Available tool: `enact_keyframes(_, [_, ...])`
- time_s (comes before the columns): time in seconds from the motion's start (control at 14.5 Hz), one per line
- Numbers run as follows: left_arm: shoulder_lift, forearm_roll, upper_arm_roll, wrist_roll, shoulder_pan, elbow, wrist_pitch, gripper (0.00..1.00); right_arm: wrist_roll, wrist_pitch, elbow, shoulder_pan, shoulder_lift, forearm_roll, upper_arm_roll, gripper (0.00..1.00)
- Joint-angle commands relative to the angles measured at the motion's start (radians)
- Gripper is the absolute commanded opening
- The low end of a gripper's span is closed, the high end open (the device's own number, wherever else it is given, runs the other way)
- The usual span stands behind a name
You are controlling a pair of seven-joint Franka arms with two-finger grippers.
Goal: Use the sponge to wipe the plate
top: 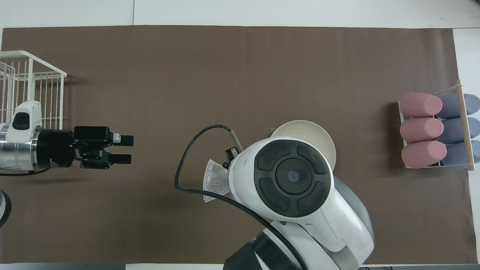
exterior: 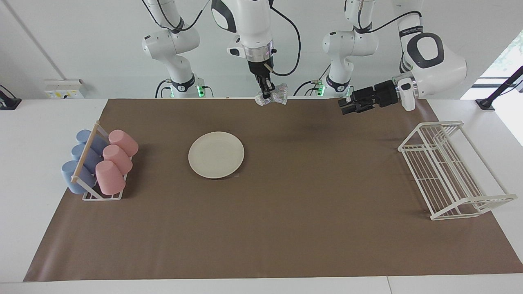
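The right claw [exterior: 268, 90], high over the middle of the mat, is clamped on the sponge [exterior: 276, 98]. The plate [exterior: 216, 154] lies on the mat. The left claw [exterior: 344, 107] hangs apart over the mat.

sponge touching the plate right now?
No, the sponge hangs in the right pincer, raised clear of the plate, which lies bare on the brown mat.

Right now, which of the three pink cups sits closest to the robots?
The pink cup at the end of the pink row nearest the robots, highest in the facing view. The other two pink cups lie farther away in the same cup rack.
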State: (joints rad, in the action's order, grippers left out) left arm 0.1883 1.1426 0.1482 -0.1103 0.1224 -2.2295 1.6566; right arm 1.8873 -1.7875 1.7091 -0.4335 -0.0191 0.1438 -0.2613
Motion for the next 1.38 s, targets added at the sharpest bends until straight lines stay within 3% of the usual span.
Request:
enact_keyframes(0.0, [0.034,0.092,0.001,-0.153,-0.001,-0.094,-0.058,1.00,0.019,-0.001,-0.034,-0.002,-0.022,-0.027,-0.003,0.00])
enact_keyframes(0.21, [0.033,0.196,-0.001,-0.290,0.060,-0.143,-0.060,1.00,0.018,-0.001,-0.032,-0.002,-0.022,-0.029,-0.003,0.00])
enact_keyframes(0.83, [0.031,0.309,-0.002,-0.255,0.331,-0.145,0.103,1.00,0.015,0.000,-0.028,-0.002,-0.022,-0.029,-0.003,0.00])
enact_keyframes(1.17, [0.033,0.309,-0.005,-0.200,0.345,-0.140,0.107,1.00,0.013,0.002,-0.026,-0.002,-0.022,-0.029,-0.003,0.00])
enact_keyframes(1.31, [0.033,0.309,-0.006,-0.192,0.365,-0.140,0.115,0.92,0.013,0.002,-0.026,-0.002,-0.022,-0.029,-0.003,0.00])
